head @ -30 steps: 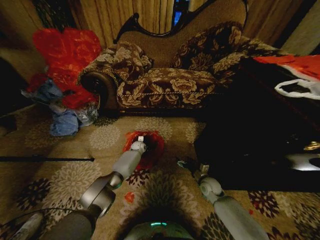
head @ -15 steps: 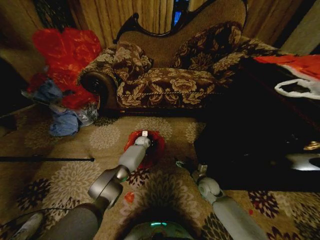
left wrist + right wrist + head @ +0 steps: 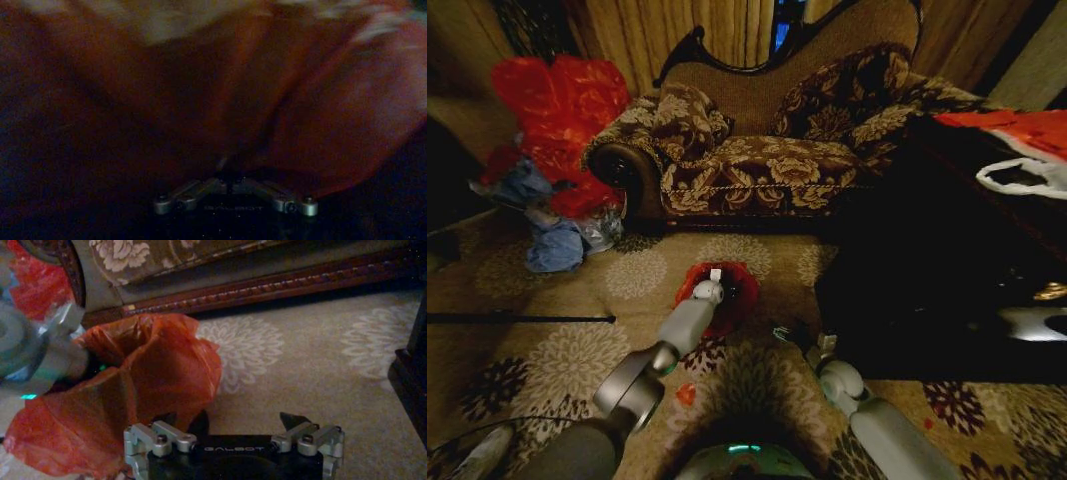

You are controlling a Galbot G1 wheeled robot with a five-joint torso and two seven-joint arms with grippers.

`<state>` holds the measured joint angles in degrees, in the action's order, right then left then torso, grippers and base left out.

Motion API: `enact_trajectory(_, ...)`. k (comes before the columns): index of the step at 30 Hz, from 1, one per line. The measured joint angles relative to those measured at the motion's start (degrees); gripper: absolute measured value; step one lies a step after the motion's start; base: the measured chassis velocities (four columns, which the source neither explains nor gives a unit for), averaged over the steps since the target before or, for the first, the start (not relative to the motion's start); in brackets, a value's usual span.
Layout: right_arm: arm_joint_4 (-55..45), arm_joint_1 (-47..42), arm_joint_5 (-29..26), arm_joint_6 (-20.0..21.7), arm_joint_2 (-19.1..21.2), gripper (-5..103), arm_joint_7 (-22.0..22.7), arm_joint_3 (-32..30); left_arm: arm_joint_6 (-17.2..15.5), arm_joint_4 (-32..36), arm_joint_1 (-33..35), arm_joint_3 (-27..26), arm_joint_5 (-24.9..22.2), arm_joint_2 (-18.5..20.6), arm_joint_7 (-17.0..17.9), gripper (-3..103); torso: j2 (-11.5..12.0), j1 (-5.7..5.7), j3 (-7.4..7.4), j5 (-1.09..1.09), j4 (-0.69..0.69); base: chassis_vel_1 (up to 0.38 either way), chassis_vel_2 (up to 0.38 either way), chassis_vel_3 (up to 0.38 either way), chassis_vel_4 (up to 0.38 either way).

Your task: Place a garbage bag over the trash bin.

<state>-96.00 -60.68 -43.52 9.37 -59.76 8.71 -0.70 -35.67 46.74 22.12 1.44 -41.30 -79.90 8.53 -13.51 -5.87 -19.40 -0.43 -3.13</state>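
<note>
The garbage bag [image 3: 732, 290] is a glossy red plastic bag standing bunched on the carpet in front of the sofa. The trash bin is hidden under it. My left arm reaches forward into the bag's mouth. In the left wrist view red plastic [image 3: 220, 100] surrounds my left gripper [image 3: 230, 172], whose fingers meet on a pinched fold of it. My right gripper [image 3: 245, 420] stands open low over the carpet, just right of the bag [image 3: 153, 385], with nothing between its fingers; in the head view it [image 3: 789, 330] sits beside the bag.
A patterned sofa [image 3: 757, 150] stands behind the bag. A large black low table [image 3: 927, 260] fills the right, with a white handled bag [image 3: 1022, 178] on it. A big red plastic heap [image 3: 557, 110] and blue bags [image 3: 557, 250] lie at the left. A dark rod [image 3: 517, 318] lies on the carpet.
My left wrist pushed slightly forward into the bag and has drawn back a little. My right gripper has edged left, closer to the bag.
</note>
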Motion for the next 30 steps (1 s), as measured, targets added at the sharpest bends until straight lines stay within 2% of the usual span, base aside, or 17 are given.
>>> enact_trajectory(4, -1.3, -0.4, -0.7, 0.3, 0.4, 100, 0.9, -0.5, 0.2, 7.8, 3.2, -0.7, -5.5, 4.6, 0.3, -3, 0.0, 0.00, 0.00, 0.00, 0.03, 0.000, 0.000, 0.000, 0.000)
enact_trajectory(6, -1.8, -0.7, -0.8, 0.4, 0.6, 100, 1.1, -0.8, 1.0, 10.1, 4.2, -0.9, -7.0, 5.7, 0.1, 1, 0.0, 0.00, 0.00, 0.01, 0.03, 0.000, 0.000, 0.000, 0.000)
enact_trajectory(9, -3.8, -2.8, -0.9, 0.5, 1.5, 100, 1.4, -1.4, 4.3, 18.3, 7.5, -1.0, -9.8, 8.7, -1.7, 12, 0.0, 0.00, 0.00, 0.01, 0.01, 0.000, 0.000, 0.000, 0.000)
enact_trajectory(13, -5.1, -4.5, -0.5, 0.5, 1.9, 100, 1.5, -1.7, 4.8, 22.9, 9.2, -1.0, -11.7, 9.5, -1.3, 28, 0.0, 0.00, 0.00, 0.01, 0.01, 0.000, 0.000, 0.000, 0.000)
enact_trajectory(14, -5.4, -4.9, -0.4, 0.5, 1.9, 100, 1.5, -1.8, 4.8, 23.6, 9.4, -1.0, -12.0, 9.5, -0.8, 28, 0.0, 0.00, 0.00, 0.01, 0.01, 0.000, 0.000, 0.000, 0.000)
enact_trajectory(16, -6.9, -5.9, -0.1, 0.5, 2.2, 100, 2.0, -2.1, 4.8, 25.9, 9.8, -1.0, -12.7, 9.4, 1.3, 39, 0.0, 0.00, 0.00, 0.01, 0.01, 0.000, 0.000, 0.000, 0.000)
enact_trajectory(17, -6.9, -5.9, -0.1, 0.5, 2.2, 100, 2.0, -2.1, 4.8, 25.9, 9.8, -1.0, -12.7, 9.4, 1.3, 39, 0.0, 0.00, 0.00, 0.01, 0.01, 0.000, 0.000, 0.000, 0.000)
enact_trajectory(19, -9.6, -7.6, -0.1, 0.6, 2.5, 100, 2.9, -3.2, 4.3, 31.7, 10.7, -1.2, -15.1, 10.3, 5.5, 50, 0.0, 0.00, 0.00, 0.01, -0.01, 0.000, 0.000, 0.000, 0.000)
enact_trajectory(20, -9.6, -7.6, -0.1, 0.6, 2.5, 100, 2.9, -3.2, 4.3, 31.7, 10.7, -1.2, -15.1, 10.3, 5.5, 50, 0.0, 0.00, 0.00, 0.01, -0.01, 0.000, 0.000, 0.000, 0.000)
enact_trajectory(21, -10.2, -8.2, -0.1, 0.6, 2.7, 100, 2.9, -3.6, 4.2, 33.1, 10.9, -1.2, -15.8, 10.7, 6.5, 56, 0.0, 0.00, 0.00, 0.02, -0.01, 0.000, 0.000, 0.000, 0.000)
enact_trajectory(23, -13.8, -11.2, -0.5, 0.7, 3.4, 100, 2.9, -5.9, 3.8, 43.3, 13.3, -2.3, -18.4, 14.4, 9.8, 66, 0.0, 0.00, 0.01, -0.01, -0.02, 0.000, 0.000, 0.000, 0.000)
enact_trajectory(24, -15.3, -12.5, -1.1, 0.7, 3.7, 100, 3.0, -6.8, 3.8, 47.7, 14.8, -3.3, -18.5, 16.6, 10.2, 72, 0.0, 0.00, 0.00, 0.00, -0.02, 0.000, 0.000, 0.000, 0.000)
enact_trajectory(25, -15.3, -12.5, -1.1, 0.7, 3.7, 100, 3.0, -6.8, 3.8, 47.7, 14.8, -3.3, -18.5, 16.6, 10.2, 72, 0.0, 0.00, 0.00, 0.00, -0.02, 0.000, 0.000, 0.000, 0.000)
enact_trajectory(26, -17.1, -14.0, -2.0, 0.8, 3.8, 100, 3.4, -7.7, 4.3, 53.1, 16.9, -4.5, -17.4, 19.2, 10.7, 77, 0.0, 0.00, 0.01, 0.03, -0.01, 0.000, 0.000, 0.000, 0.000)
enact_trajectory(27, -18.8, -15.5, -2.4, 0.8, 3.6, 100, 3.8, -8.5, 6.2, 58.4, 19.5, -5.5, -15.1, 21.6, 11.1, 83, 0.0, 0.00, 0.01, 0.01, 0.04, 0.000, 0.000, 0.000, 0.000)
enact_trajectory(29, -19.7, -16.2, -2.3, 0.6, 3.3, 100, 4.0, -9.0, 7.4, 61.0, 20.9, -5.9, -13.6, 22.9, 11.3, 83, 0.0, 0.00, 0.01, -0.03, 0.04, 0.000, 0.000, 0.000, 0.000)
enact_trajectory(30, -21.0, -17.5, -1.3, 0.0, 2.6, 100, 4.0, -9.9, 9.2, 64.3, 23.0, -6.7, -10.9, 24.7, 11.9, 88, 0.0, 0.00, 0.01, -0.03, 0.01, 0.000, 0.000, 0.000, 0.000)
